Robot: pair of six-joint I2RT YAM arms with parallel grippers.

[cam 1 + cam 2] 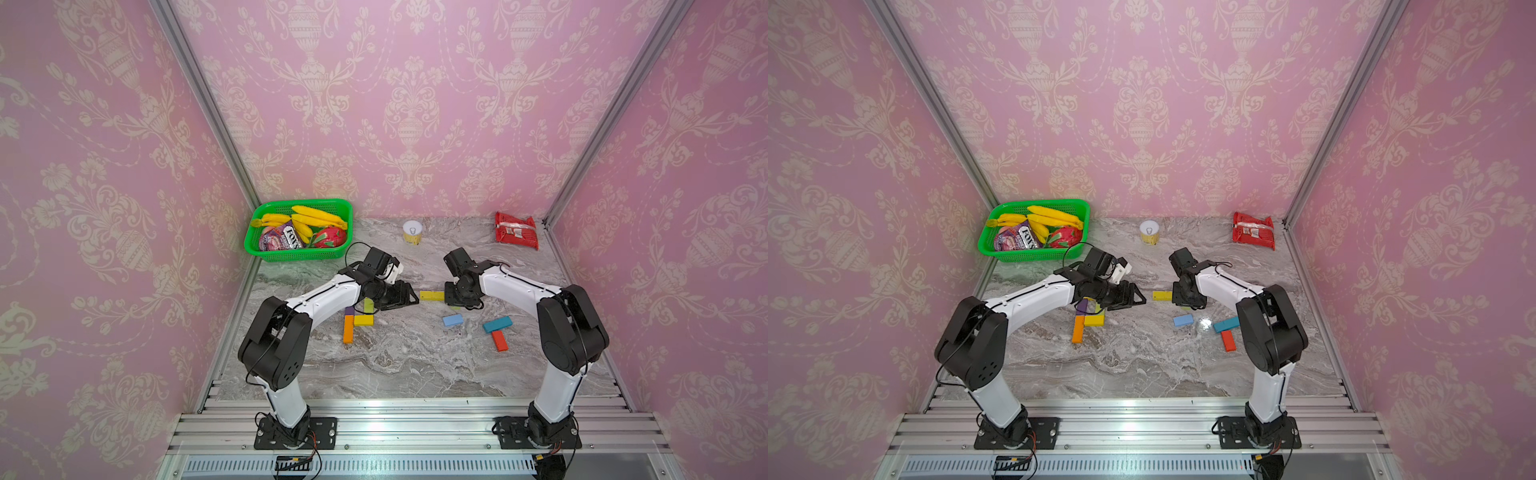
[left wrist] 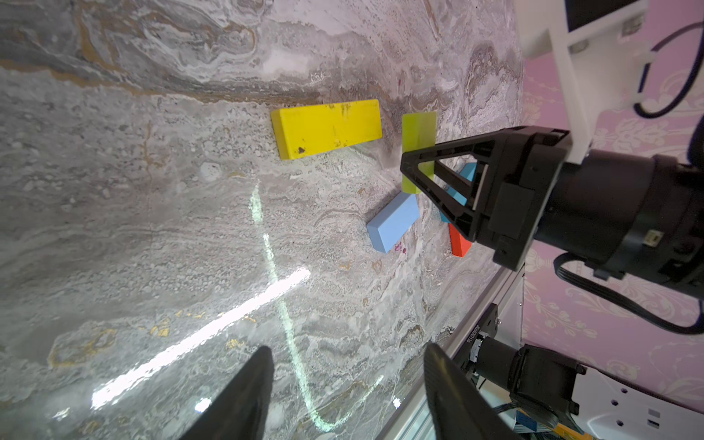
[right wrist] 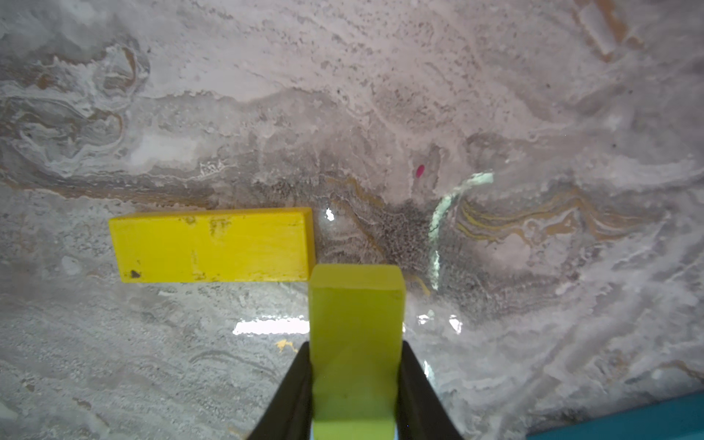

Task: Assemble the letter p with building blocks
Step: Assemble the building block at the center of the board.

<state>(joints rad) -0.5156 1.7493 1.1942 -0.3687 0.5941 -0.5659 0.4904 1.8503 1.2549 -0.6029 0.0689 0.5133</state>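
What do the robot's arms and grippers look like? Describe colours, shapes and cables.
Both the left arm and right arm have glossy white link shells between bulky black joints, on black base plates. Black cables trail along the links and wrists. The left gripper and right gripper have black fingers, built as open triangular frames tapering to a point.

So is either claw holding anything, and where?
The right claw pinches a lime green rectangular bar across its long sides, near one end. The left claw is open, empty.
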